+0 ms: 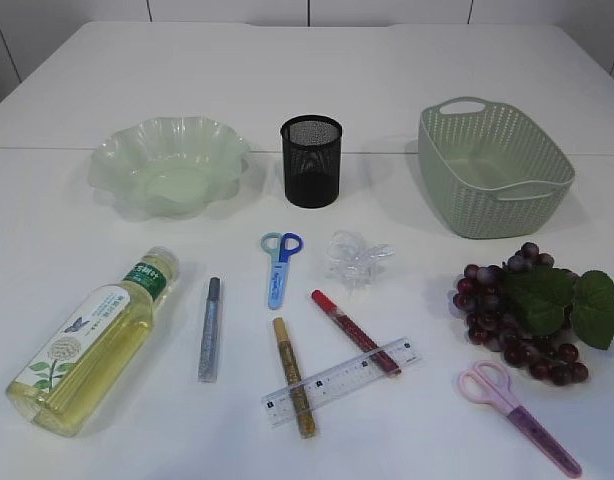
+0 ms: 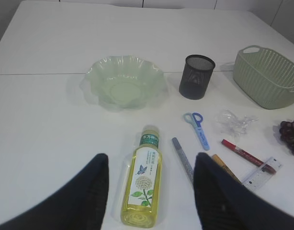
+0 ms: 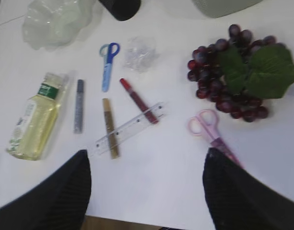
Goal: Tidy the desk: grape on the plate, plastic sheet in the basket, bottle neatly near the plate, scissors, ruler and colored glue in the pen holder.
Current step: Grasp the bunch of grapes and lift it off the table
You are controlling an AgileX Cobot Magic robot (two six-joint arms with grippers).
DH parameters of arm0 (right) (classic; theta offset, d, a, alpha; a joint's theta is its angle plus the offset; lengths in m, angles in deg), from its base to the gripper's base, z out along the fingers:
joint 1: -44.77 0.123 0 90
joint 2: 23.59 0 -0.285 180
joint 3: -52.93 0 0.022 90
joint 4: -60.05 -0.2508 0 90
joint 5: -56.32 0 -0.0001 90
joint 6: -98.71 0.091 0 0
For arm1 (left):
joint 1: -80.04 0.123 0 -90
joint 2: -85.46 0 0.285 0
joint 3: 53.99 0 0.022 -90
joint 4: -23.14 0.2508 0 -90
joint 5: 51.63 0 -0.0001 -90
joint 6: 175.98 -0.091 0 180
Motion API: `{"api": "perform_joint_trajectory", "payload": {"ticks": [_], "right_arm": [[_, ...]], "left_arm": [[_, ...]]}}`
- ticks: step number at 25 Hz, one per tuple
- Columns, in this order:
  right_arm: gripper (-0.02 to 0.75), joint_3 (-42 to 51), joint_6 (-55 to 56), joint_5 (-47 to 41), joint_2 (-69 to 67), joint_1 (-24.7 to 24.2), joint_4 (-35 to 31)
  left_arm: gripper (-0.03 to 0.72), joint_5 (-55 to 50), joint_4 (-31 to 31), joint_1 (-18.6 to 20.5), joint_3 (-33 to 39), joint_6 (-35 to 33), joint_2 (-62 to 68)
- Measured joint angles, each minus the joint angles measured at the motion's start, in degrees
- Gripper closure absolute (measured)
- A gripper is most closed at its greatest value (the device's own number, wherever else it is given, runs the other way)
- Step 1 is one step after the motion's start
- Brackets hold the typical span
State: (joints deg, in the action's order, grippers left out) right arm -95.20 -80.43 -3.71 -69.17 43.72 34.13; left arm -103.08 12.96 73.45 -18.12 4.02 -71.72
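White desk (image 1: 407,70) carries everything, with a pale wall behind it. At the back stand a pale green scalloped plate (image 1: 169,166), a black mesh pen holder (image 1: 311,160) and a green woven plastic basket (image 1: 492,166), all empty. Nearer the front, a clear plastic bottle of yellow liquid (image 1: 89,344) lies on its side at the left, its green-banded neck pointing toward the plate. Beside it lies a silver glitter glue pen (image 1: 209,329), then blue-handled scissors (image 1: 279,265), a gold glue pen (image 1: 294,377) and a red glue pen (image 1: 352,331). A clear plastic ruler (image 1: 339,381) rests across the gold and red pens. A crumpled clear plastic sheet (image 1: 355,259) sits just right of the blue scissors. A dark purple grape bunch with green leaves (image 1: 532,312) lies at the right, with pink-handled scissors (image 1: 520,416) in front of it. The left claw (image 2: 149,191) hangs spread above the bottle, holding nothing; the right claw (image 3: 147,187) is also spread and empty, above the desk's front edge near the pink scissors
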Motion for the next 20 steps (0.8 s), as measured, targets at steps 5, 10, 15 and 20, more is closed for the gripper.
{"api": "perform_joint_trajectory", "payload": {"ticks": [5,10,15,20], "right_arm": [[0.172,0.00,-0.40,0.23,-6.33,0.00,-6.35],[0.174,0.00,-5.22,2.89,-10.63,0.00,-11.09],[0.207,-1.84,-13.12,3.76,-18.03,0.57,-14.79],[0.213,-7.40,-11.85,3.76,-26.59,5.10,-7.66]], "left_arm": [[0.273,0.00,-0.35,0.00,0.00,0.00,0.00],[0.273,0.00,-1.55,0.00,0.00,0.00,0.00],[0.273,0.00,-3.26,0.00,-0.09,0.00,0.00],[0.273,0.14,-4.49,0.00,-0.09,0.00,0.00]]}}
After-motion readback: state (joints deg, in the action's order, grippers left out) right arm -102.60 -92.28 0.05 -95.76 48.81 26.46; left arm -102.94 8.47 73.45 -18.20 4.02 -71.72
